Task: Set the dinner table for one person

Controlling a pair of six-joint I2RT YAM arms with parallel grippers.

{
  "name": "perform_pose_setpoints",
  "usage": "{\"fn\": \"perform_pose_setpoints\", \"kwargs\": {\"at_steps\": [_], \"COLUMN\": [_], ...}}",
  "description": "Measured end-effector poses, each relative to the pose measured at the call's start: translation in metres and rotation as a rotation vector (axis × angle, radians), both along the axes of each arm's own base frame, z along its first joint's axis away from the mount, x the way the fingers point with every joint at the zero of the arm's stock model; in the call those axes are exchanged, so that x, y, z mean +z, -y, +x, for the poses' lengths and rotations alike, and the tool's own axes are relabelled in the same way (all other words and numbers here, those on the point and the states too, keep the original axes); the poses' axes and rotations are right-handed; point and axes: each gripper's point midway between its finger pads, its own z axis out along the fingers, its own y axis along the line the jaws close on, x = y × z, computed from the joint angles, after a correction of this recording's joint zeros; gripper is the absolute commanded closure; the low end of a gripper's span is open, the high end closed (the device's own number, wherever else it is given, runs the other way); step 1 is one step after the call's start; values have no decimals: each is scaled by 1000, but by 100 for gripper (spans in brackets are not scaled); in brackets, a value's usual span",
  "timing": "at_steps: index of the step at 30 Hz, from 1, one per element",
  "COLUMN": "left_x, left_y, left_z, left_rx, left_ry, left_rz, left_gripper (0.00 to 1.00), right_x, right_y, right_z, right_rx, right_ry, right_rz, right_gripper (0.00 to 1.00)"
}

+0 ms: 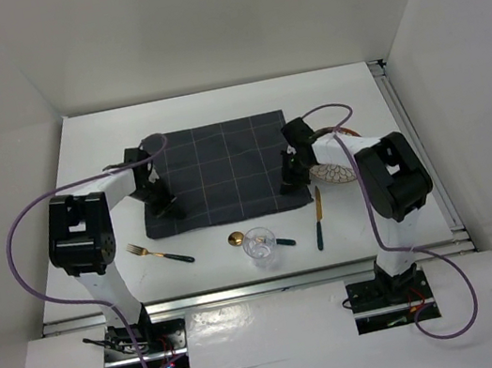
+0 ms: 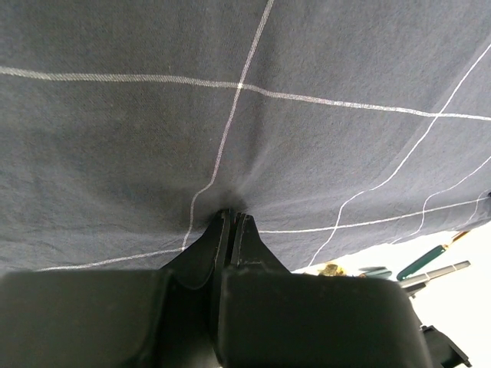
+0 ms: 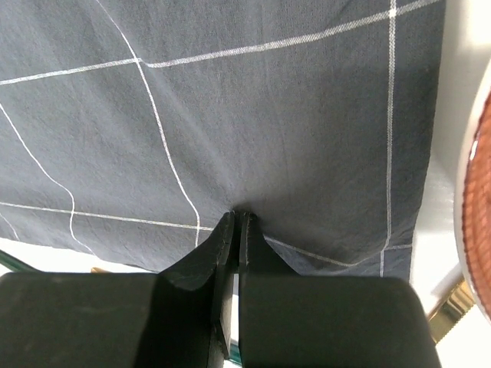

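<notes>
The dinner table [image 1: 96, 144] is a white top with a dark grey grid-lined cloth [image 1: 224, 169] spread flat in its middle. My left gripper [image 1: 166, 207] sits at the cloth's near left part, my right gripper [image 1: 289, 181] at its near right part. In the left wrist view the gripper [image 2: 232, 215] is shut, its tips pinching a small pucker of cloth [image 2: 307, 77]. The right wrist view shows the same: the gripper [image 3: 237, 215] is shut on a pucker of cloth [image 3: 268, 100].
In front of the cloth lie a gold fork [image 1: 158, 254], a gold spoon [image 1: 237, 238], a clear glass [image 1: 260, 244] and a knife [image 1: 319, 217], the cutlery green-handled. A patterned plate [image 1: 334, 168] sits right of the cloth, partly under my right arm, its rim [image 3: 479, 199] beside the cloth's edge.
</notes>
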Motion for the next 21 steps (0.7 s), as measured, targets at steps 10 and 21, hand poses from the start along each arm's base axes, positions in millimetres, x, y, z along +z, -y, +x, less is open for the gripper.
{"fn": "perform_pose_setpoints", "kwargs": {"at_steps": [10, 21], "left_x": [14, 98], "left_y": [-5, -7], "left_z": [15, 83], "left_rx": [-6, -38], "left_ry": [35, 280], "left_rz": [56, 144], "left_gripper": [100, 58], "right_x": [26, 167], "right_y": [1, 84], "right_z": [-1, 33], "right_rx": [-1, -297], "right_ry": [20, 340], "right_rz": [-72, -39], "right_gripper": [100, 22]}}
